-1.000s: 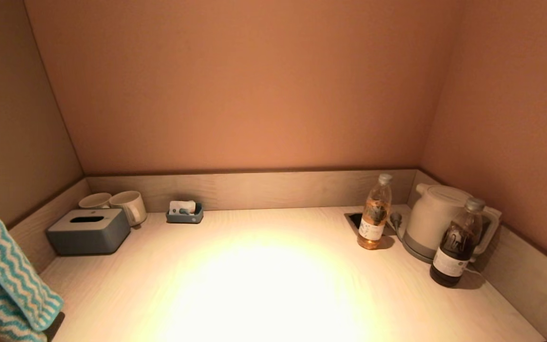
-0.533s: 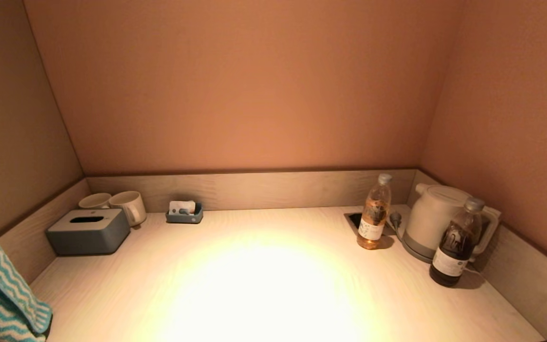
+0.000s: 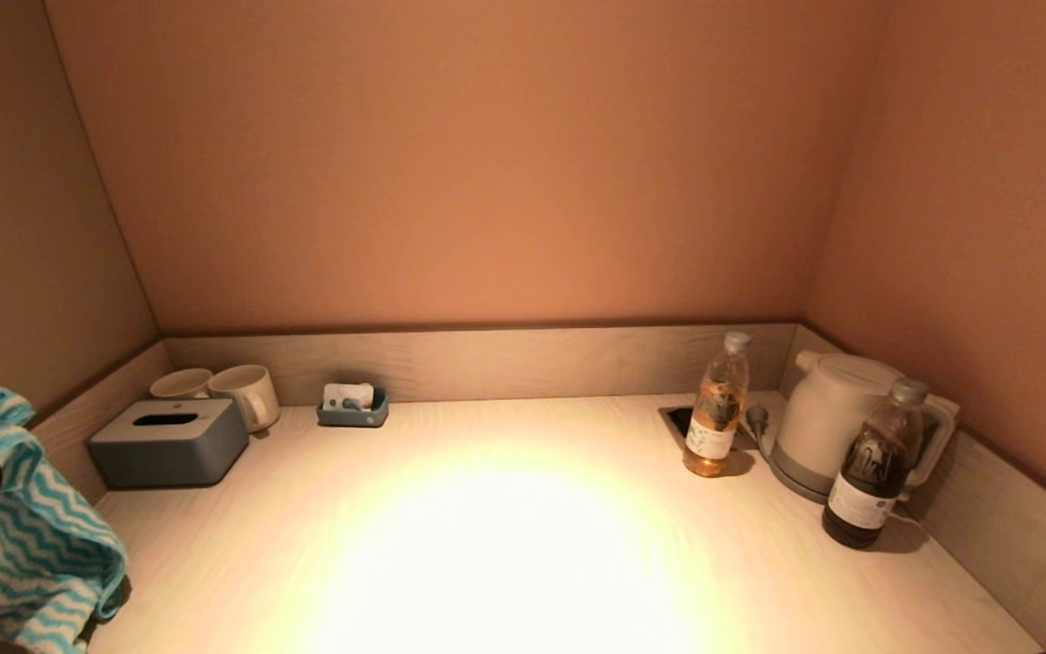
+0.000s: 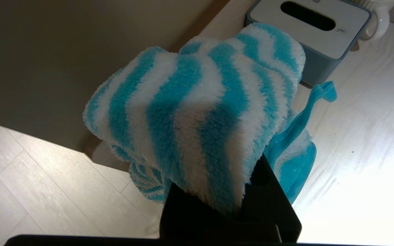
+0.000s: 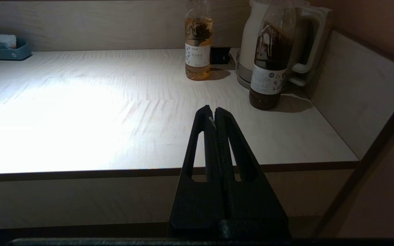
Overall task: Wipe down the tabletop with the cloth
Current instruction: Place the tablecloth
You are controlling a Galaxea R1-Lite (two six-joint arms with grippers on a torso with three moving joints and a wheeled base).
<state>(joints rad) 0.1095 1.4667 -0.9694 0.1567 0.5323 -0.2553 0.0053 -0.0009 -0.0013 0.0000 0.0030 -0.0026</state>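
The teal-and-white striped cloth hangs at the table's front left corner, over the pale wooden tabletop. My left gripper is shut on the cloth, which drapes over the fingers and hides their tips. Only a black part of the left wrist shows at the left edge of the head view. My right gripper is shut and empty. It sits in front of the table's front edge on the right, out of the head view.
A grey tissue box, two mugs and a small blue tray stand at the back left. An amber bottle, a dark bottle, a white kettle and a socket recess are at the back right.
The cloth first slid out toward the left edge, then came back in and now hangs bunched lower, with the left wrist showing above it. The right arm has not moved.
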